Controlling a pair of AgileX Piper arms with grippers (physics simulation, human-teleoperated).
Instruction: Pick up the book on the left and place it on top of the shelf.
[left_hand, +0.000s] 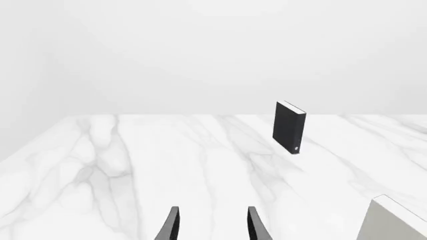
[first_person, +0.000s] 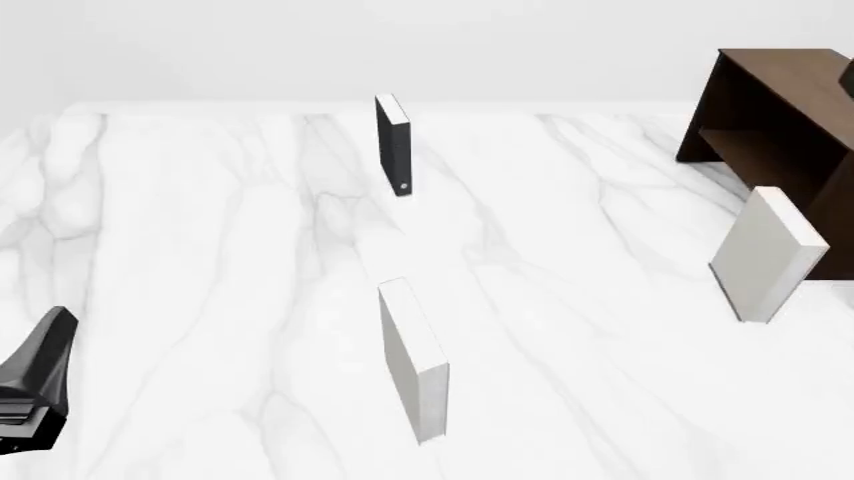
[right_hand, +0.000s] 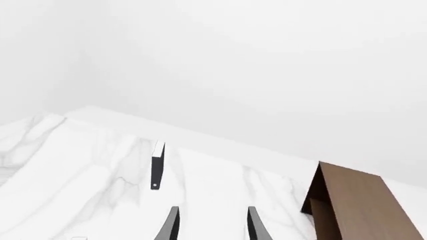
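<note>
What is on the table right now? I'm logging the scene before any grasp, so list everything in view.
black book: 1, black cover, white page edges, upright, far centre of table
pale books: 2, grey-white, upright; one near centre, one on the right in front of the shelf
shelf: 1, dark brown, far right
table: 1, white marble
left gripper: dark jaws apart, holding nothing
right gripper: dark jaws apart, holding nothing

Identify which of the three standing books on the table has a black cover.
The black book, standing upright farthest back on the marble table, with a white dot low on its spine. The near middle book and the one by the shelf are pale grey-white.
</note>
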